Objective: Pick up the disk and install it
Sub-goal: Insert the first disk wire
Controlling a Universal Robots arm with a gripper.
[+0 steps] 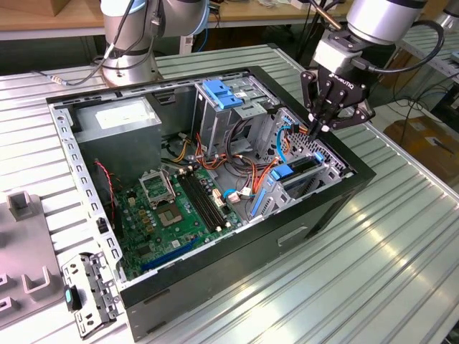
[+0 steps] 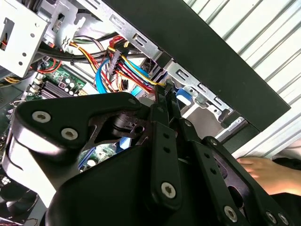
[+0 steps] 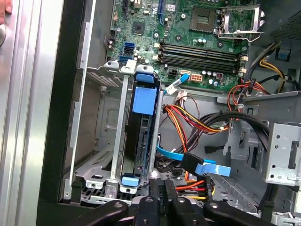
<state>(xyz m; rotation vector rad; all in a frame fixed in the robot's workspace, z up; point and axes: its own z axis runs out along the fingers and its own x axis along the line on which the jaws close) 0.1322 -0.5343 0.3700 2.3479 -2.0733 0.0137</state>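
The flat grey-metal disk with bright blue plastic carrier rails sits edge-up in the perforated steel drive cage of the open black computer case. Above it, the black gripper hangs with fingers clenched around a cable.
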